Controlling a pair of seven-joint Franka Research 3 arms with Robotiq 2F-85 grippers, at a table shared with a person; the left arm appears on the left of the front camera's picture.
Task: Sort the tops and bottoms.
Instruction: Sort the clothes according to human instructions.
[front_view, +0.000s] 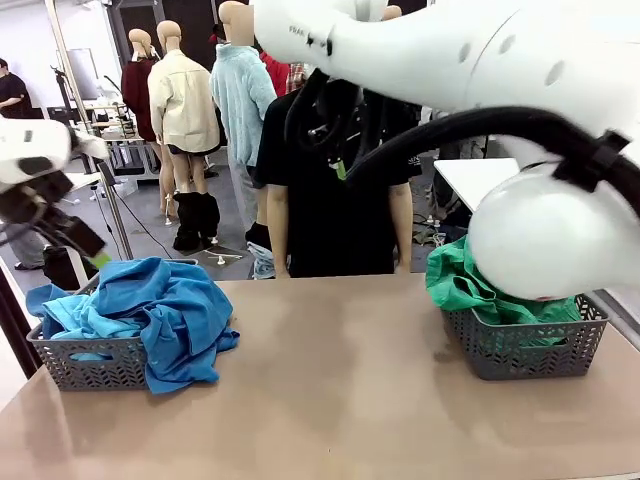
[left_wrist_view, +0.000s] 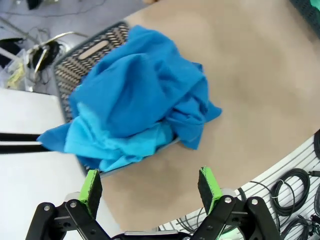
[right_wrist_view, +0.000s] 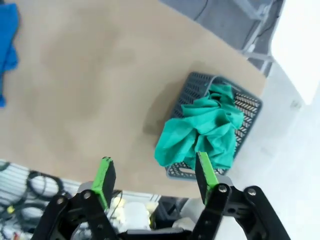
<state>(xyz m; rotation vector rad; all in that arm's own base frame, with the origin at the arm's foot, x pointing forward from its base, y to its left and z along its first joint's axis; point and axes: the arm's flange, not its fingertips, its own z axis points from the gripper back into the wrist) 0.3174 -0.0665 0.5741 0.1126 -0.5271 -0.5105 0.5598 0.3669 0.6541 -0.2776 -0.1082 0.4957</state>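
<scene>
Front view: tan matte table (front_view: 340, 380), smooth, faint smudges. Person in black top (front_view: 330, 190) standing at far edge. Lab room behind, pale floor, white table at right rear. Grey perforated plastic basket (front_view: 90, 362) at left edge of table, piled with the tops (front_view: 165, 310): deeper blue cloth crumpled on top and spilling over the front rim onto the table, lighter blue bunched at the basket's left. Second grey basket (front_view: 530, 345) at right, the bottoms (front_view: 465, 285) heaped in it, green cloth, rumpled, hanging over the left rim. Right arm large and white across the top and right, partly covering that basket. Left gripper (front_view: 95, 255) near left edge, above the left basket; finger spread not readable here.

Left wrist view: left gripper (left_wrist_view: 150, 186) with green pads spread wide, nothing between them, hovering over table edge. Tops (left_wrist_view: 140, 95) in a soft wrinkled mound, long axis running roughly diagonal from lower left to upper right; lighter blue at the lower-left end, darker blue tail draping onto table at right. Basket (left_wrist_view: 95, 50) lattice wall visible at upper left. Cables on floor, lower right.

Right wrist view: right gripper (right_wrist_view: 152, 175) fingers apart, mostly open, empty, above the table's near edge. Bottoms (right_wrist_view: 205, 127) folded in loose ridges, elongated diagonally, low end drooping over basket (right_wrist_view: 245, 102) rim toward table. Blue cloth scrap at upper left edge.
</scene>
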